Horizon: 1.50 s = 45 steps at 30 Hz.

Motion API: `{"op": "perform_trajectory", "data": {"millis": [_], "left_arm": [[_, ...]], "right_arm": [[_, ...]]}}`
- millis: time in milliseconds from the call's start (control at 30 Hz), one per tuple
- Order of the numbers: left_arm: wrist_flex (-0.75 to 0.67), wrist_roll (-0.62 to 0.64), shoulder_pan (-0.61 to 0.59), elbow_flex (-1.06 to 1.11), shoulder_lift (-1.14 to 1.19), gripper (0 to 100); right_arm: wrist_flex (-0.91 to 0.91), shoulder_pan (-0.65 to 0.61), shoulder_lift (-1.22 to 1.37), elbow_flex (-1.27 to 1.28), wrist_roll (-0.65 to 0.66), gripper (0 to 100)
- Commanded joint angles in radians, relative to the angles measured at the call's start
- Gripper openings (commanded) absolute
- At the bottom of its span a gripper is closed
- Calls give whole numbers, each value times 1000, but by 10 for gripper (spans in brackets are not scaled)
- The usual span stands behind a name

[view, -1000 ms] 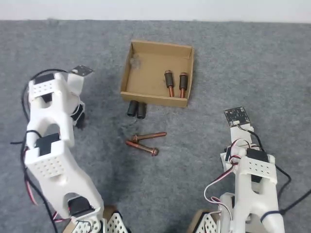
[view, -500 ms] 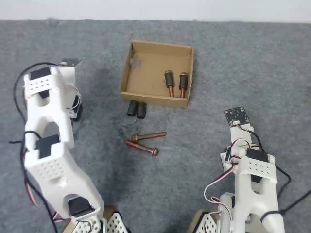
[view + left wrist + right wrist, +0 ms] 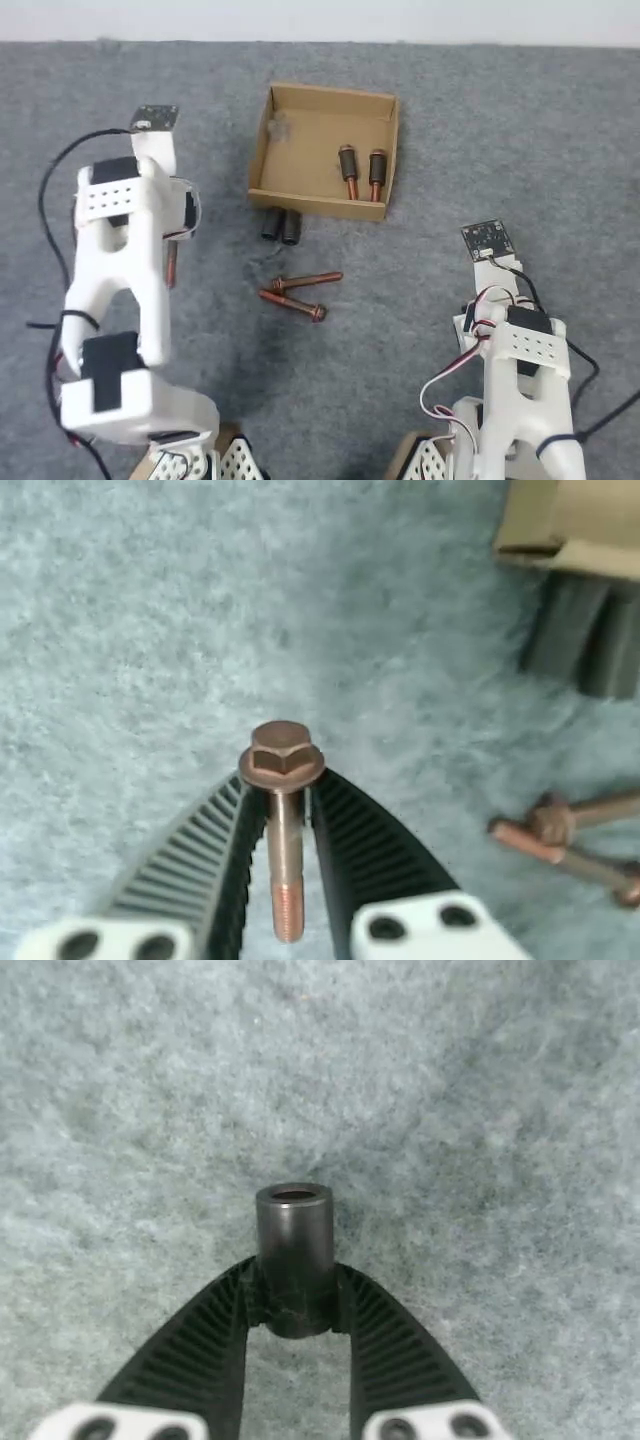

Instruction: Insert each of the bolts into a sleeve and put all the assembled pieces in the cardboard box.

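Above bench (image 3: 450, 150): left tool (image 3: 283, 785) clenching copper hex-head bolt (image 3: 284, 755); right tool (image 3: 295, 1285) clenching black cylindrical sleeve (image 3: 294, 1230); advise coaxial alignment before insertion.

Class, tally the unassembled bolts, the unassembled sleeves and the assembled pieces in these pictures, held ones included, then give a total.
Unassembled bolts: 3, two on the carpet, one in the left gripper
Unassembled sleeves: 3, two beside the cardboard box, one in the right gripper
Assembled pieces: 2, in the box
Total: 8

Bolt (image 3: 172, 266) mostly hidden behind left arm (image 3: 118, 240).
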Motion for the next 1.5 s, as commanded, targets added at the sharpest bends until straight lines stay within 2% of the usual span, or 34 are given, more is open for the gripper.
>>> {"op": "perform_trajectory", "data": {"millis": [0, 200, 333, 600, 800, 1067, 1333, 1467], "left_arm": [[-35, 101, 34, -5, -95, 12], [-37, 198, 77, -5, -95, 12], [-52, 207, 146, -1, -97, 12], [-213, 307, 232, 113, -106, 12], [-313, 308, 224, 170, -106, 12], [-338, 305, 221, 177, -107, 12], [-425, 305, 112, 179, -107, 12], [-431, 305, 100, 179, -107, 12]], "right_arm": [[-2, 7, -38, -5, 9, 7], [-2, 7, -38, -5, 9, 7], [-2, 7, -38, -5, 9, 7], [-1, 7, -38, -5, 9, 7], [-2, 7, -38, -5, 9, 7], [-2, 7, -38, -5, 9, 7], [-1, 7, -38, -5, 9, 7], [-1, 7, -38, -5, 9, 7]]}}
